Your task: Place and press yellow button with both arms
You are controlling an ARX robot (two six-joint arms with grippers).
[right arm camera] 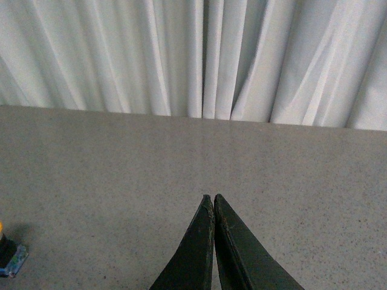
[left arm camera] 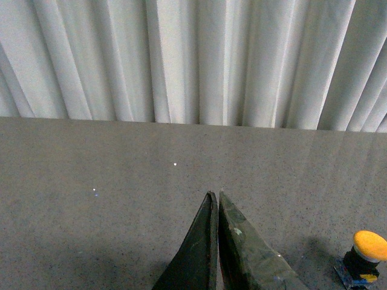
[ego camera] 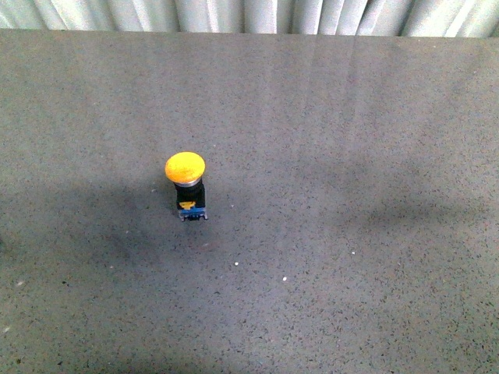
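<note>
Dark tapered fingers of the left gripper (left arm camera: pixel 214 196) rise from the lower edge of its wrist view, pressed together tip to tip with nothing between them. Likewise the right gripper (right arm camera: pixel 211 198) is closed and empty in its own view. Standing upright on the grey speckled table (ego camera: pixel 351 156), left of centre in the front view, is the yellow button (ego camera: pixel 186 184), apart from both grippers. White curtains (left arm camera: pixel 181 60) hang behind the table's far edge.

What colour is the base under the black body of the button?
Blue, with a small yellow mark, on the yellow button; the front view shows it best.
</note>
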